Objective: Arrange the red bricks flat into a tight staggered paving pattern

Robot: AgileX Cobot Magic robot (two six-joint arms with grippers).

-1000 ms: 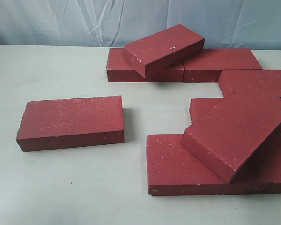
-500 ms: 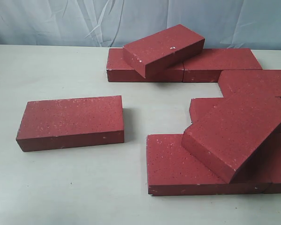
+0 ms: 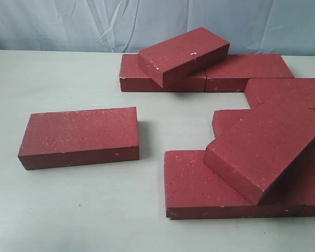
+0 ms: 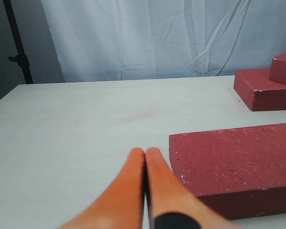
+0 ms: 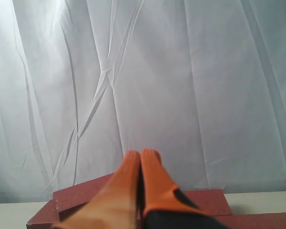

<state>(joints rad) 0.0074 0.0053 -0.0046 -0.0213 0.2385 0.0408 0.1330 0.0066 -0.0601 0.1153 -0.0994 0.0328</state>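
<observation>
No brick has moved since the earlier frames. Your red bricks (image 3: 199, 178) sit on the worktop (image 3: 68, 210): a lone brick (image 3: 79, 131) at 9 o'clock, overlapping heaps at 12 and 4. The left gripper (image 4: 145, 152) and right gripper (image 5: 141, 153) keep their fingers pressed together, empty.

The left gripper (image 4: 145, 151) has two long, smooth orange fingers (image 4: 126, 191). They are rounded at the tips, widen toward the base, and are matte with a faint sheen. The finger nearer the brick (image 4: 238, 162) carries a black patch (image 4: 174, 222) at its base. The right gripper (image 5: 141, 153) has the same tapered orange fingers (image 5: 119, 191), slightly blurred. One of them bears a larger black section (image 5: 169, 219) at its base, bordered by orange.
</observation>
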